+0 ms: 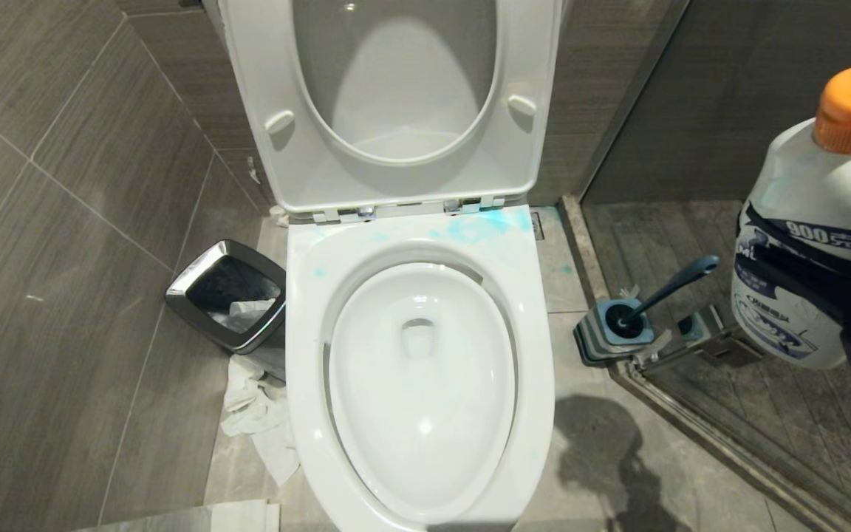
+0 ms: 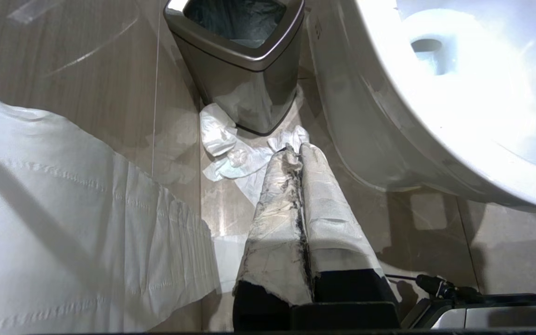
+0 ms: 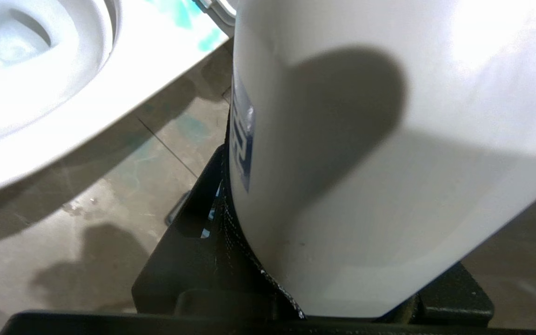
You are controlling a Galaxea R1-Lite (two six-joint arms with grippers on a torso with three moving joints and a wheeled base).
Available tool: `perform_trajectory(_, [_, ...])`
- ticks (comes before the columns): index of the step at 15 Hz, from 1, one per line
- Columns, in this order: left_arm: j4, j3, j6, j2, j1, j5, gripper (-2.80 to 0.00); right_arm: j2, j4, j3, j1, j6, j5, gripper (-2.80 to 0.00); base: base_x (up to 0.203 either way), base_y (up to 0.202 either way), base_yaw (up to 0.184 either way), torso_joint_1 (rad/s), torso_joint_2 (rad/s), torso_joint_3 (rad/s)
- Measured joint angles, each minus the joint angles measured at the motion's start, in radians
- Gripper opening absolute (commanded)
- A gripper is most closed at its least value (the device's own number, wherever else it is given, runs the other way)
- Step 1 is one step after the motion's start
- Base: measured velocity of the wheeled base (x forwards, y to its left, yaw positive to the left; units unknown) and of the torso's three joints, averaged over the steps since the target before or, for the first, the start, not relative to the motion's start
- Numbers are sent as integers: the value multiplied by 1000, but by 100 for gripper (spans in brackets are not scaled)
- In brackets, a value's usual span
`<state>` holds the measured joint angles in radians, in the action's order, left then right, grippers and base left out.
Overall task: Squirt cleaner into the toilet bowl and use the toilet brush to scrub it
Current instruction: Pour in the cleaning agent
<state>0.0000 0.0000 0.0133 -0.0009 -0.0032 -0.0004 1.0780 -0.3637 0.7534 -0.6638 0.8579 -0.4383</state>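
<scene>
The white toilet bowl stands in the middle with its seat raised. Turquoise cleaner is smeared on the rear of the rim. To the bowl's right, the dark-blue toilet brush leans in its square stand on the floor. At the far right my right gripper is shut on a white cleaner bottle with an orange cap, held upright above the floor. In the right wrist view the bottle fills the jaws of the right gripper, with the bowl off to one side. My left gripper is shut and empty, low beside the bowl.
A chrome-rimmed bin stands left of the bowl, with crumpled tissue on the floor in front of it. A sheet of toilet paper hangs near the left gripper. A glass partition and its metal threshold run along the right.
</scene>
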Motion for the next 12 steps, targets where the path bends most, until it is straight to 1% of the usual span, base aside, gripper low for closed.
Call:
perform_trajectory(3, [0, 0, 2, 0, 0, -4, -280, 53, -6, 24, 0, 65, -2, -280, 0, 0, 0, 0, 3, 37])
perform_trajectory(7, [-1, 0, 4, 0, 0, -4, -280, 183, -11, 154, 0, 137, -15, -280, 0, 0, 0, 0, 0, 0])
perform_trajectory(10, [-1, 0, 2, 0, 0, -4, -280, 295, -13, 284, 0, 237, -65, -280, 0, 0, 0, 0, 0, 0])
perform_trajectory(12, [-1, 0, 2, 0, 0, -3, -280, 369, -13, 363, 0, 335, -73, -280, 0, 0, 0, 0, 0, 0])
